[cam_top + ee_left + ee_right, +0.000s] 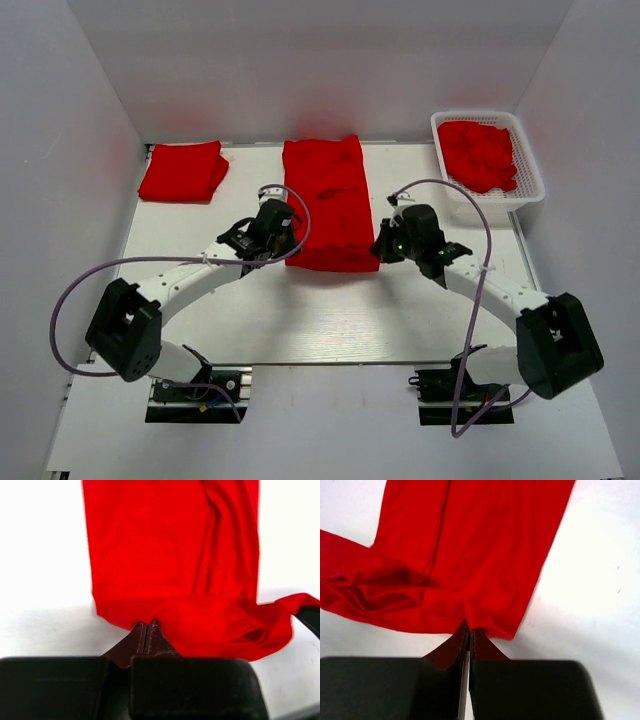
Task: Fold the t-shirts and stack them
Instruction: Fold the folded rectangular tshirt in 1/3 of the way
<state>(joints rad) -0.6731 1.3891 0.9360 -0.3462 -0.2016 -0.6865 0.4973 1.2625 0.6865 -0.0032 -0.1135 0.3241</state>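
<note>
Okay so the left tool [147,630] and right tool [469,633] are each clamped tight on a near corner of the shirt [325,195]. It lies on the counter [330,310], its long side running straight away from both.

Plain bright red cloth t-shirt [324,203], a long folded strip, its near hem clamped in the jaws of the left gripper [146,628] and right gripper [468,631]. A second folded red shirt [183,171] lies beyond and left of the left jaws. Crumpled red shirts [479,154] are heaped beyond and right of the right jaws.
</note>
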